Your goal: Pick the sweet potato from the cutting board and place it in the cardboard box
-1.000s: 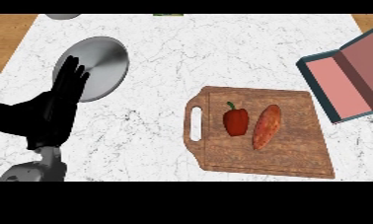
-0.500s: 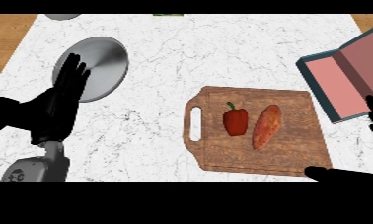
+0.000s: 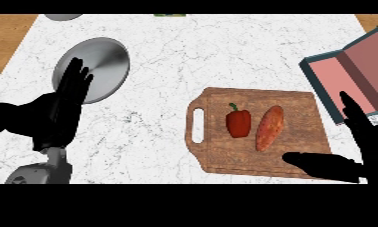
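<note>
Right hand (image 3: 347, 156), at 4 o'clock in the head view, is spread open and holds nothing; its thumb lies over the lower right corner of the cutting board (image 3: 295, 102). Sweet potato (image 3: 269, 127) rests untouched on the board, just beside a red bell pepper (image 3: 238, 123) at its 9 o'clock. Cardboard box (image 3: 341, 73), flaps open, sits at 2 o'clock, near the board. Left hand (image 3: 63, 111) rests open at 8 o'clock beside a grey plate (image 3: 100, 66). Judged progress: approach only; grasp, lift, transfer and release all remain.
</note>
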